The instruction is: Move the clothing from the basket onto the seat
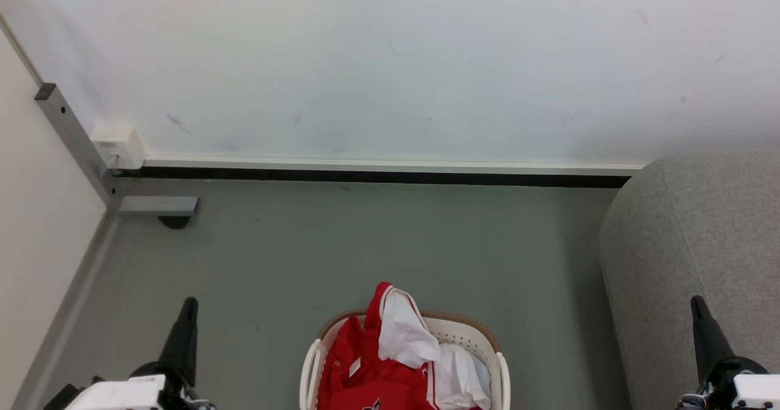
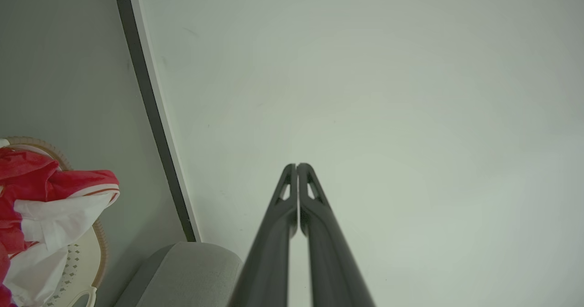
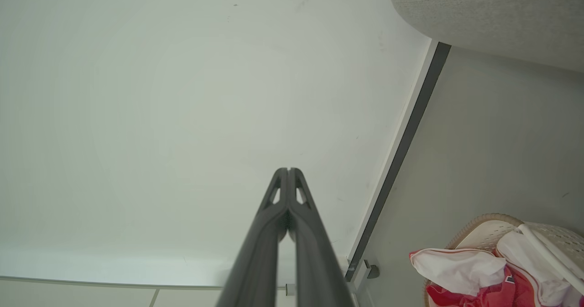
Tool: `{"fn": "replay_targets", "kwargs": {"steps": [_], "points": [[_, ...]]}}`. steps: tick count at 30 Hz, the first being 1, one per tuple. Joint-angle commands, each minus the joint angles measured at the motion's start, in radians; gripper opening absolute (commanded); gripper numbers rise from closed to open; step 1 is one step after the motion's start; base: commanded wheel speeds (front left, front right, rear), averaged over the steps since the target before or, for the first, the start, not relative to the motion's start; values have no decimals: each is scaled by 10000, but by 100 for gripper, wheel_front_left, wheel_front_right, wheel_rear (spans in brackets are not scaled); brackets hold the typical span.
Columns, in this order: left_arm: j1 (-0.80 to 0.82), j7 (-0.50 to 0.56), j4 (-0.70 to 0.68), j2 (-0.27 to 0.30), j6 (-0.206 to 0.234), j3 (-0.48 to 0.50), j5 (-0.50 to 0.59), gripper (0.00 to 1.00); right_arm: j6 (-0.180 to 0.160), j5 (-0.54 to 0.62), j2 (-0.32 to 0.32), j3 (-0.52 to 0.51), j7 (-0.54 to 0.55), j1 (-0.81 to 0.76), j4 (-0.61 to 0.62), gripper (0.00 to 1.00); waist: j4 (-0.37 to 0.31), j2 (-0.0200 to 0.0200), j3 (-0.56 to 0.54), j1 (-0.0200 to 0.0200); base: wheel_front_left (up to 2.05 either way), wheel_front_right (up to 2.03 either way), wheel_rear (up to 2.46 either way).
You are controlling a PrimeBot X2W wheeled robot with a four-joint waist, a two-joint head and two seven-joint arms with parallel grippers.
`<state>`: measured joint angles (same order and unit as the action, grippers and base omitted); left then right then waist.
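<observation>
Your left gripper and your right gripper both have their fingers pressed together on nothing, with the tips pointing toward the wall. This looks like a waiting pose, because no garment is taken yet. The clothing lies heaped in the basket, which stands on the floor between the two pairs of fingers and apart from both. One red and white piece rises above the rim on the side toward the fingertips, so I think it is the easy one to pinch first. The seat is below the right fingers, so this arm probably has the shorter way for carrying. The fingers must first open before they go down.
</observation>
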<state>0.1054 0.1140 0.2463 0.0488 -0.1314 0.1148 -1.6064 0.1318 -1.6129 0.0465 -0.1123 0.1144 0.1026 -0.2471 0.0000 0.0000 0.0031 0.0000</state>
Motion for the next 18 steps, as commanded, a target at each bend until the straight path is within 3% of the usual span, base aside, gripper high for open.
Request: {"fn": "replay_targets", "kwargs": {"steps": [1, 6, 7, 18], "points": [[81, 31, -33, 25, -15, 11, -126, 0, -23, -3, 77, -33, 24, 136, 52, 0, 0, 0, 0, 0, 0, 0, 0], [81, 31, -33, 25, -15, 11, -125, 0, -23, -3, 77, -33, 23, 136, 52, 0, 0, 0, 0, 0, 0, 0, 0], [0, -2, 0, 0, 0, -1, -1, 100, 0, 1, 0, 1, -1, 0, 0, 100, 0, 0, 0, 0, 0, 0, 0], [-124, -452, 152, -41, 2, -381, 227, 100, -1, 397, 11, 222, -385, -198, -122, 100, 13, 0, 0, 0, 0, 0, 0]]}}
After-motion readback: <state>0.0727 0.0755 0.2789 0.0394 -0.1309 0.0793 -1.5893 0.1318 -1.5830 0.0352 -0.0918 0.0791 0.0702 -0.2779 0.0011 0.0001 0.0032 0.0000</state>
